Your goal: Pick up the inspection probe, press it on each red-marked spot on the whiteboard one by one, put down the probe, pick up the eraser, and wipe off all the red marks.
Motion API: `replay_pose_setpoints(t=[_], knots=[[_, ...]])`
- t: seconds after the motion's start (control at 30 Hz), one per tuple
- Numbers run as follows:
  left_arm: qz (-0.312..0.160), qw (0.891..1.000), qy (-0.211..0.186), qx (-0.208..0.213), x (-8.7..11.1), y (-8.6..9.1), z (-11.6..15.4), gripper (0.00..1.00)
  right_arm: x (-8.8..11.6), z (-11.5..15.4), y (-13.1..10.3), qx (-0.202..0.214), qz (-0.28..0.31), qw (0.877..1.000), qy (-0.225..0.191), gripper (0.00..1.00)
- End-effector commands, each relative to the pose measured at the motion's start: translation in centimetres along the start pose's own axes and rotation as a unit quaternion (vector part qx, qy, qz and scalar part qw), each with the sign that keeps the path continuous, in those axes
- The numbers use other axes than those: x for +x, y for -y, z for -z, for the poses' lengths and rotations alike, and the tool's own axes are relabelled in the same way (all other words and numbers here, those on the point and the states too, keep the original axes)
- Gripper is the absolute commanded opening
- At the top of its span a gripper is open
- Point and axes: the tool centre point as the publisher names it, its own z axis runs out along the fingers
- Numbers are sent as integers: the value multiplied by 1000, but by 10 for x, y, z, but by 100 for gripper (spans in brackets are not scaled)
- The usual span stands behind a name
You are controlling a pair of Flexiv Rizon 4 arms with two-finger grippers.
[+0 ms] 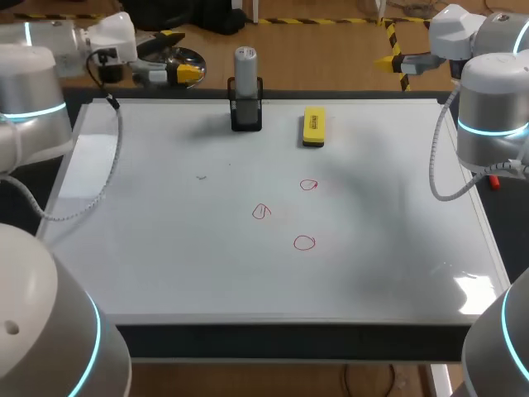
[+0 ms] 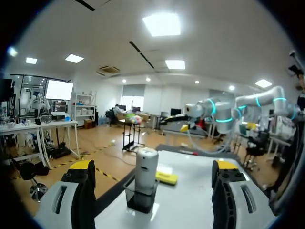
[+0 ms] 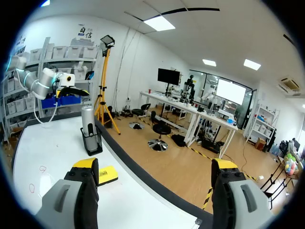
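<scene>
The grey cylindrical probe (image 1: 245, 70) stands upright in a black holder (image 1: 246, 114) at the far edge of the whiteboard (image 1: 165, 248). To its right lies the yellow eraser (image 1: 313, 126). Three red marks (image 1: 308, 185) (image 1: 261, 212) (image 1: 304, 242) are drawn mid-board. My left gripper (image 1: 183, 73) hovers open beyond the far left corner. In its wrist view the left gripper (image 2: 154, 165) points at the probe (image 2: 145, 169), with the eraser (image 2: 166, 177) behind it. My right gripper (image 1: 390, 59) hangs open off the far right corner. From the right gripper (image 3: 155, 164) the probe (image 3: 87, 119) and eraser (image 3: 107, 175) lie off to one side.
A faint dark scribble (image 1: 201, 176) marks the board's left half. A dark table border (image 1: 289, 341) frames the board's near edge. My two arm bases (image 1: 50, 331) (image 1: 500, 347) stand at the near corners.
</scene>
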Motion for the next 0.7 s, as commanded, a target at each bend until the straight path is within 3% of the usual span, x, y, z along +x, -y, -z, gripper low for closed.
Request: replay_pose_setpoints(t=[0.03,0.4,0.7], knots=[[-9,1000,-17,10,-1,-7,-13,100,0,0,0,0,0,1000,0,100],[-20,998,-51,24,13,-16,-46,100,0,0,0,0,0,1000,0,100],[-14,996,-80,29,11,-29,-59,100,0,0,0,0,0,1000,0,100]])
